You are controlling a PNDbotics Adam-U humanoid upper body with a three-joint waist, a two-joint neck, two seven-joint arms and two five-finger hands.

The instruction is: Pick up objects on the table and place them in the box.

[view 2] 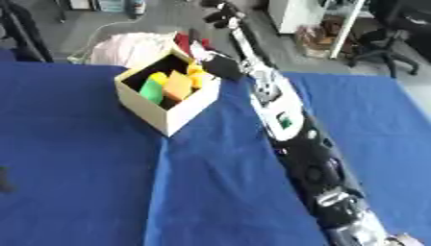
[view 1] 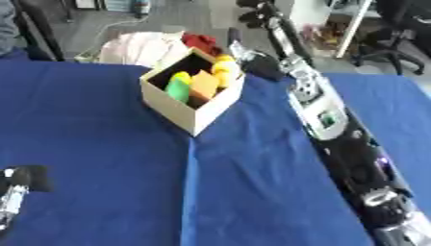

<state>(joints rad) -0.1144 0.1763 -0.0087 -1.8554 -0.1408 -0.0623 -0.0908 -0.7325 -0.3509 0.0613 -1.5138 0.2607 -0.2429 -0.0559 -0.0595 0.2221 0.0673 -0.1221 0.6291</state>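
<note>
Left eye view had the right robot hand [view 1: 262,66] stretched far out, raised well above the table, its fingers reaching past a yellow piece at the box's [view 1: 172,106] far right rim. Couldn't tell if its fingers were curled on anything. The box already held green [view 1: 178,86] and orange [view 1: 204,84] blocks. The left robot hand [view 1: 17,192] was way back near the lower-left corner, grip unclear too. Lots of bare blue desk [view 1: 101,158] around.

No text, label, brand, number or sign can be read anywhere, neither on the cream cardboard box [view 1: 192,98] nor on the arm.
</note>
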